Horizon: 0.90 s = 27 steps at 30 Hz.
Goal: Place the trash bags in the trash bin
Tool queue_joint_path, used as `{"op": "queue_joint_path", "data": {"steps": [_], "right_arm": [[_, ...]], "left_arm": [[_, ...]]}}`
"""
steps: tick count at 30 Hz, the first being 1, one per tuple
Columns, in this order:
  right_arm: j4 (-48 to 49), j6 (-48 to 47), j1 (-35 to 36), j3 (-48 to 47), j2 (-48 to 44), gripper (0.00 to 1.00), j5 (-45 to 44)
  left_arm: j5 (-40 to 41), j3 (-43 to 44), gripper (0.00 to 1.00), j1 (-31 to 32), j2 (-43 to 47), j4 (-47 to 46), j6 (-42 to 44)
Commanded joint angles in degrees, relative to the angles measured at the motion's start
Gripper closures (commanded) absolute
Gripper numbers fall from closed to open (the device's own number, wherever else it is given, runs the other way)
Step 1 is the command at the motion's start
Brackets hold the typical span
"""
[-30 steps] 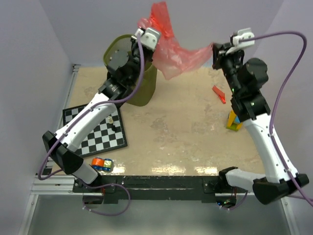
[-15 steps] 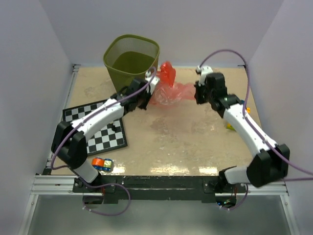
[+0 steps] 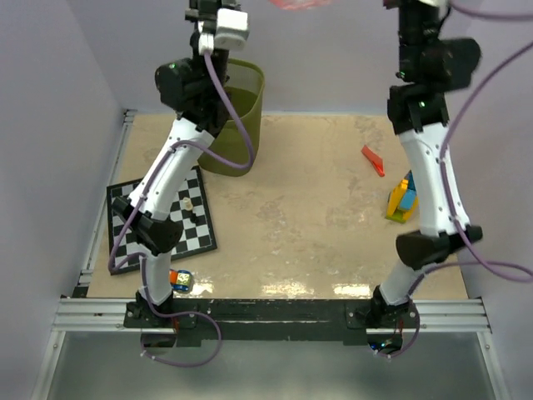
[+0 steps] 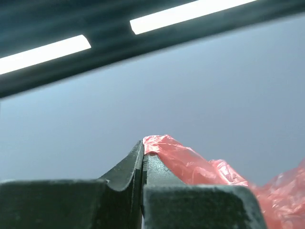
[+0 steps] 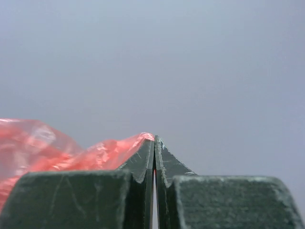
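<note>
The left hand (image 4: pixel 143 149) and right hand (image 5: pixel 154 142) each clamp an edge of the seemingly light, limp trash bag (image 4: pixel 190 164).

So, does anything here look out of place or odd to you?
The left gripper and right gripper, both shut, hold the trash bag high up, nearly out of the top view, well clear of the trash bin. A small red strip lies loose on the table.

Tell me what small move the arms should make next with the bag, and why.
Probably swing both arms down and toward the front, bringing the bag low over the table. The left fingers and right fingers are shut on it, held high, and the top view shows it right of the bin's opening.
</note>
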<state>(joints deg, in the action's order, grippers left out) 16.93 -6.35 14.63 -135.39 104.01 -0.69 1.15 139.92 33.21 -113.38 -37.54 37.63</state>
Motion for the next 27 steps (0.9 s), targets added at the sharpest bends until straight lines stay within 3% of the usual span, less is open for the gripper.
{"op": "queue_joint_path", "data": {"steps": [1,3,5,6,7,8,10,11,14,19,24,27], "right_arm": [[28.87,-11.47,6.18,15.27,-16.69,1.00,6.74],[23.10,-15.16,6.20,34.64,-26.26,1.00,9.99],[6.20,-18.86,6.11,56.70,-35.84,1.00,9.57],[-4.34,-23.49,6.20,66.48,-39.81,1.00,11.83],[-21.41,-30.93,6.28,72.14,-42.80,1.00,16.20],[-35.85,-38.23,6.28,77.25,-47.36,1.00,23.47],[-47.55,-41.45,6.28,83.95,-58.85,1.00,29.04],[-51.87,-44.33,6.37,84.59,-64.49,1.00,32.04],[-46.48,-37.62,6.37,84.77,-73.06,1.00,31.29],[-42.70,-22.19,6.28,78.90,-61.14,1.00,24.79],[-31.98,-6.68,6.20,73.00,-52.95,1.00,15.91],[-23.63,-5.69,6.11,67.56,-47.78,1.00,5.91]], "left_arm": [[-2.06,-11.43,1.00,5.00,4.88,-31.93,9.49],[0.53,-39.22,1.00,7.04,18.82,-28.68,7.14],[-14.94,-66.13,1.00,5.29,35.52,-7.76,3.34],[-21.82,-76.53,1.00,5.11,42.82,2.02,8.46],[-27.54,-87.08,1.00,6.24,48.90,16.48,15.65],[-30.73,-94.84,1.00,7.90,55.92,24.71,23.55],[-35.49,-108.92,1.00,11.25,68.68,27.78,27.67],[-35.95,-114.20,1.00,12.65,75.00,25.26,24.89],[-29.66,-113.13,1.00,15.30,76.31,23.90,12.78],[-9.36,-99.25,1.00,15.22,63.84,31.73,-11.49],[4.19,-92.38,1.00,15.13,56.97,21.66,-17.32],[10.79,-85.45,1.00,14.78,50.39,12.79,-15.66]]}}
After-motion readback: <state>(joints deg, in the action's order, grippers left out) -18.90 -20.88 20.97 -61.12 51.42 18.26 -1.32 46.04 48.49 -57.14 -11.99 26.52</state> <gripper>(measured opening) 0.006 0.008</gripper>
